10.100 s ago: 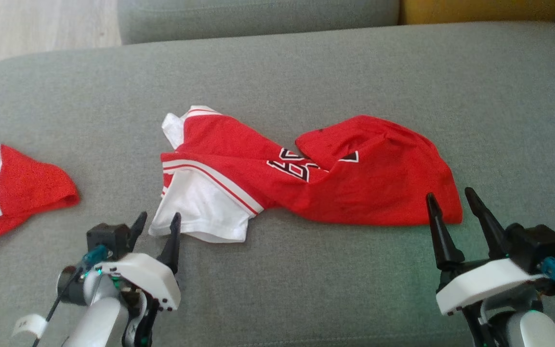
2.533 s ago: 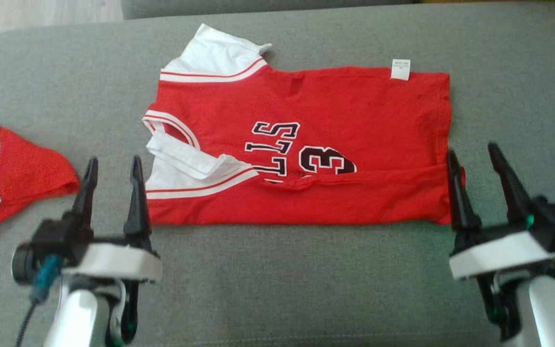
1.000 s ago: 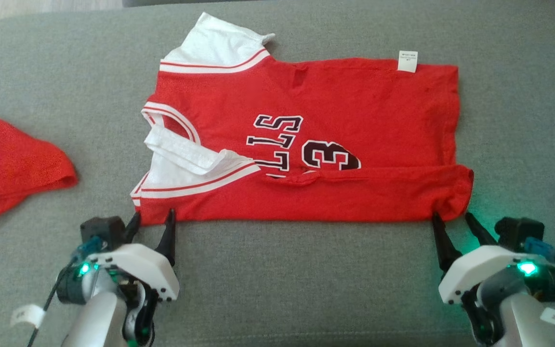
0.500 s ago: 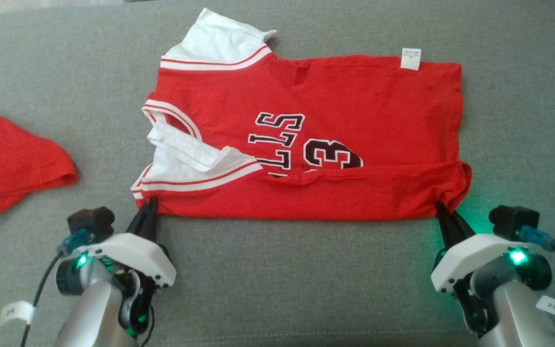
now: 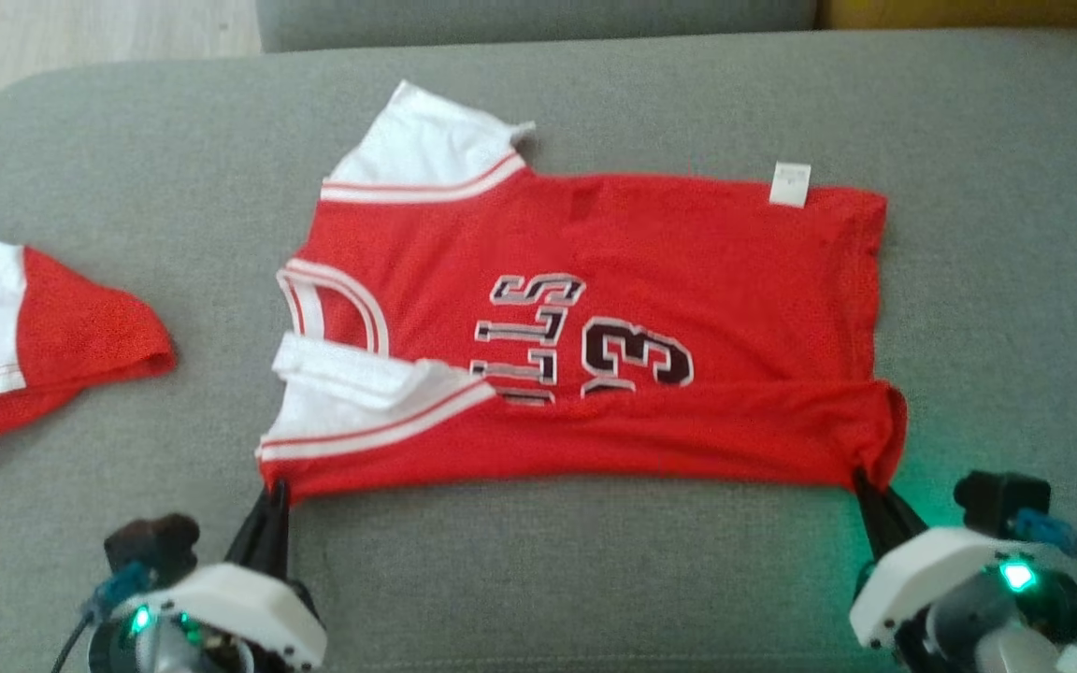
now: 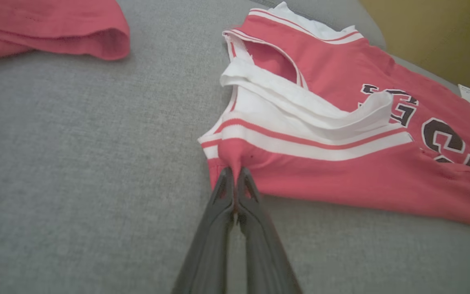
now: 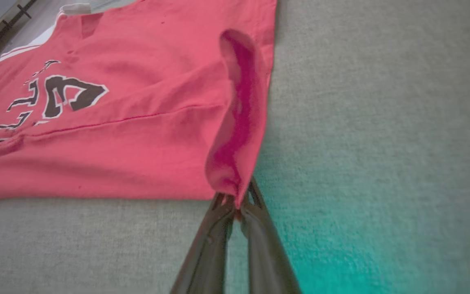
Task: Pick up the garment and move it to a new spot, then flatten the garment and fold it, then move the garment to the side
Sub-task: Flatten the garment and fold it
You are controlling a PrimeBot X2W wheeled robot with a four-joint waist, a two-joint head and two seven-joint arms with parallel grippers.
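The garment (image 5: 651, 280) is a red jersey with white sleeves and black lettering, spread sideways on the grey sofa cushion (image 5: 595, 570). Its near long edge lies folded over. My left gripper (image 5: 274, 493) is shut on the garment's near left corner, by the white sleeve; in the left wrist view the left gripper (image 6: 235, 173) pinches a red tuck of the garment (image 6: 341, 134). My right gripper (image 5: 864, 481) is shut on the near right corner; the right wrist view has the right gripper (image 7: 237, 200) holding the lifted hem of the garment (image 7: 116, 122).
A second red and white garment (image 5: 24, 327) lies at the cushion's left edge, also in the left wrist view as a red cloth (image 6: 47, 24). Pale wooden floor (image 5: 80, 37) lies beyond the far left. A yellow cushion (image 5: 969, 11) sits at the far right.
Both grippers went from open beside the near corners to shut on them. The camera view has since shifted, and the near corners are drawn slightly toward me.
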